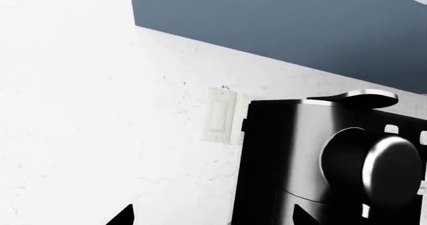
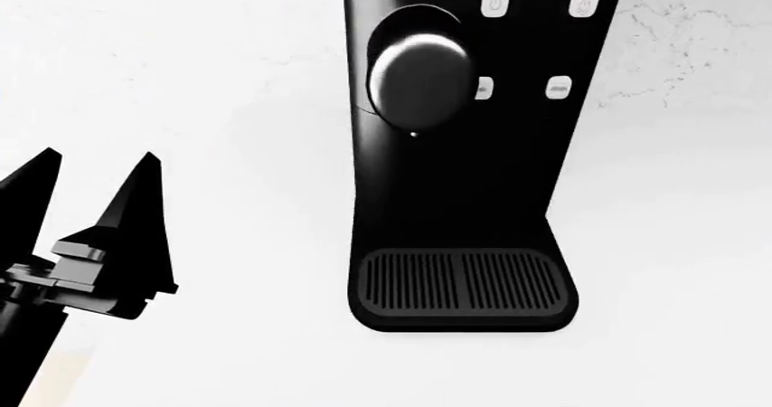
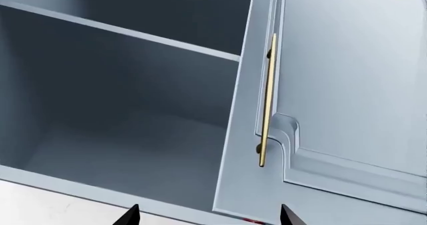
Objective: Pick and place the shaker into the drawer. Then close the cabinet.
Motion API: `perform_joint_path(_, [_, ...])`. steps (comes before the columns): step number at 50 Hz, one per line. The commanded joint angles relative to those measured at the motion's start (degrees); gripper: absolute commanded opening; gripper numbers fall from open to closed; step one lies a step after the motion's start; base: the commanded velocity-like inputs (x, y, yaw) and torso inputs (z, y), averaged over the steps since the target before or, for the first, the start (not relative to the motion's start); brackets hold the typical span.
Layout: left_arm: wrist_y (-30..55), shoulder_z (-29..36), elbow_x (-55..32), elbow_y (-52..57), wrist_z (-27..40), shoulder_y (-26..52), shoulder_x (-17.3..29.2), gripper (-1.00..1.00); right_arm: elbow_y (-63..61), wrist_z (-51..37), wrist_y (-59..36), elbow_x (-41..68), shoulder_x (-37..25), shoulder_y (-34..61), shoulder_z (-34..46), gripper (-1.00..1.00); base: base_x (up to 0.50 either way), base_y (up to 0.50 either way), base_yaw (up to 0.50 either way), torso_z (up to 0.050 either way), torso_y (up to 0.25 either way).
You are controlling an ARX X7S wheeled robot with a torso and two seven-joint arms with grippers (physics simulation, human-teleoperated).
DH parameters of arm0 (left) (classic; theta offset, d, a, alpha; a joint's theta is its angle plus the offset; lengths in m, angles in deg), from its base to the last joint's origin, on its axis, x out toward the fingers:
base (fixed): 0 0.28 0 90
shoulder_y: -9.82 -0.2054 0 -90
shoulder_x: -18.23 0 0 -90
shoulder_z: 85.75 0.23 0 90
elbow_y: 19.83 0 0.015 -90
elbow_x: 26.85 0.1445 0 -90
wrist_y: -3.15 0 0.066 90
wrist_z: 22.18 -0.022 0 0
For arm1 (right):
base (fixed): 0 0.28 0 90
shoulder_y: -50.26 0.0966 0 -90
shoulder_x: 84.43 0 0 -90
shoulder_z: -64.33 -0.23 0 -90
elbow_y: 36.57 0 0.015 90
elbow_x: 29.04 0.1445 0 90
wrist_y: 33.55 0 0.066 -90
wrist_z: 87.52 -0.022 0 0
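- Shaker: you cannot see it in any of your three views, so its place cannot be told from here.
- Your left gripper (image 2: 94, 185) shows at the left edge of the head view, its two black pointed fingers (image 2: 136, 217) spread apart with white counter showing between them, holding nothing.
- In the left wrist view only the two dark fingertips (image 1: 123, 217) of that gripper poke into the picture, apart from each other.
- Your right gripper (image 3: 208, 216) shows only in the right wrist view as two black tips with a wide gap between them, so its jaws are open and empty.
- Just past those tips stands a closed blue-grey cabinet door (image 3: 333, 85) with a slim brass handle (image 3: 267, 100) running along its edge.
- Beside the door you look into the cabinet interior (image 3: 120, 110), crossed by one shelf (image 3: 133, 32).
- Ahead of your left gripper, on the white counter (image 2: 217, 108), stands the tall black coffee machine (image 2: 471, 172) with a ribbed drip tray (image 2: 462, 283) at its foot.
- On the white wall next to the machine sits a pale light switch (image 1: 220, 116), below a blue upper cabinet (image 1: 280, 25).
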Motion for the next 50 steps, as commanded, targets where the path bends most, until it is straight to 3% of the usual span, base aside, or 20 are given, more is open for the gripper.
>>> perform_joint_path(1, [-0.3, -0.1, 0.8, -0.7, -0.4, -0.6, -0.4, 1.00, 0.4, -0.9, 1.0, 0.9, -0.7, 0.7, 0.9, 1.00, 0.00, 0.00, 0.00, 0.000, 0.000])
perform_joint_path(10, [-2.8, -2.7, 6.6, -7.0, -2.3, -3.8, -3.3, 1.00, 1.1, -1.5, 1.3, 1.5, -0.9, 2.7, 2.7, 1.00, 0.00, 0.00, 0.00, 0.000, 0.000])
perform_joint_path(18, [-5.4, -15.1, 4.1, -8.9, 1.9, -5.0, -1.6, 1.00, 2.0, -0.8, 1.0, -0.1, 0.3, 3.8, 4.4, 1.00, 0.00, 0.00, 0.00, 0.000, 0.000])
perform_joint_path(20, [-5.3, -19.4, 1.4, -8.9, 4.1, -3.7, 0.8, 1.00, 2.2, -0.5, 0.9, -0.5, 0.5, 3.9, 4.7, 1.00, 0.00, 0.00, 0.00, 0.000, 0.000])
perform_joint_path(23, [-4.7, -27.0, -5.6, -9.6, 9.4, 0.8, 8.2, 1.00, 2.8, 0.1, 0.7, -1.3, 0.6, 4.0, 4.9, 1.00, 0.00, 0.00, 0.00, 0.000, 0.000])
perform_joint_path(26, [-4.8, -30.4, -13.0, -13.5, 14.7, 7.6, 19.3, 1.00, 3.4, 0.0, 0.7, -1.9, 0.6, 3.6, 5.1, 1.00, 0.00, 0.00, 0.00, 0.000, 0.000])
perform_joint_path(32, [-13.6, -29.4, -22.7, -24.0, 17.6, 14.9, 42.4, 1.00, 5.1, -2.2, 0.7, -1.7, -0.5, 3.1, 6.2, 1.00, 0.00, 0.00, 0.00, 0.000, 0.000])
perform_joint_path(35, [-8.6, -33.8, -26.7, -24.4, 13.6, 19.5, 42.5, 1.00, 6.3, -4.5, 1.0, -0.4, -1.6, 2.7, 7.2, 1.00, 0.00, 0.00, 0.00, 0.000, 0.000])
perform_joint_path(36, [0.0, -25.2, -18.2, -29.7, 14.6, 28.1, 33.9, 1.00, 6.4, -4.9, 1.2, -0.1, -1.9, 2.4, 7.2, 1.00, 0.00, 0.00, 0.00, 0.000, 0.000])
perform_joint_path(37, [-7.8, -19.8, -26.7, -24.6, 9.9, 36.7, 42.5, 1.00, 6.4, -5.1, 1.4, 0.2, -2.1, 2.1, 7.1, 1.00, 0.00, 0.00, 0.00, 0.000, 0.000])
perform_joint_path(38, [-7.2, -21.0, -28.7, -24.3, 8.7, 38.3, 42.5, 1.00, 6.4, -5.4, 1.6, 0.6, -2.3, 1.9, 7.1, 1.00, 0.00, 0.00, 0.00, 0.000, 0.000])
perform_joint_path(39, [1.4, -12.4, -20.1, -32.9, 12.8, 46.9, 33.9, 1.00, 6.3, -5.6, 1.8, 0.9, -2.5, 1.7, 7.0, 1.00, 0.00, 0.00, 0.00, 0.000, 0.000])
perform_joint_path(40, [-6.2, -21.0, -28.7, -24.3, 7.4, 40.2, 42.5, 1.00, 6.3, -5.8, 2.0, 1.3, -2.7, 1.3, 6.9, 1.00, 0.00, 0.00, 0.00, 0.000, 0.000])
perform_joint_path(41, [-6.0, -23.7, -30.3, -23.8, 7.1, 41.0, 42.5, 1.00, 6.4, -6.1, 2.2, 1.8, -3.0, 1.0, 7.0, 1.00, 0.00, 0.00, 0.00, 0.000, 0.000])
perform_joint_path(42, [2.6, -15.1, -21.7, -32.4, 11.0, 49.6, 33.9, 1.00, 6.3, -6.3, 2.4, 2.1, -3.2, 0.6, 6.7, 1.00, 0.00, 0.00, 0.00, 0.000, 0.000])
perform_joint_path(44, [19.8, 2.1, -4.5, -37.4, -6.2, 66.8, 16.7, 1.00, 6.2, -6.6, 2.9, 2.8, -3.7, 0.0, 6.4, 1.00, 0.00, 0.00, 0.00, 0.000, 0.000])
perform_joint_path(45, [28.4, 7.0, 4.1, -37.8, -11.8, 75.4, 8.1, 1.00, 6.1, -6.8, 3.1, 3.0, -3.9, -0.2, 6.2, 1.00, 0.00, 0.00, 0.00, 0.000, 0.000])
perform_joint_path(47, [45.6, 12.0, 17.6, -40.3, -4.1, 92.6, -9.1, 1.00, 5.9, -6.9, 3.4, 3.2, -4.2, -1.0, 5.8, 1.00, 0.00, 0.00, 0.00, 0.000, 0.000])
perform_joint_path(48, [50.4, 13.1, 15.3, -40.6, -3.0, 101.2, -17.7, 1.00, 5.9, -7.0, 3.6, 3.3, -4.4, -1.4, 5.7, 1.00, 0.00, 0.00, 0.00, 0.000, 0.000])
perform_joint_path(50, [48.8, 13.9, 14.1, -40.3, -2.7, 118.3, -18.4, 1.00, 5.8, -7.2, 3.9, 3.7, -4.6, -2.0, 5.5, 1.00, 0.00, 0.00, 0.00, 0.000, 0.000])
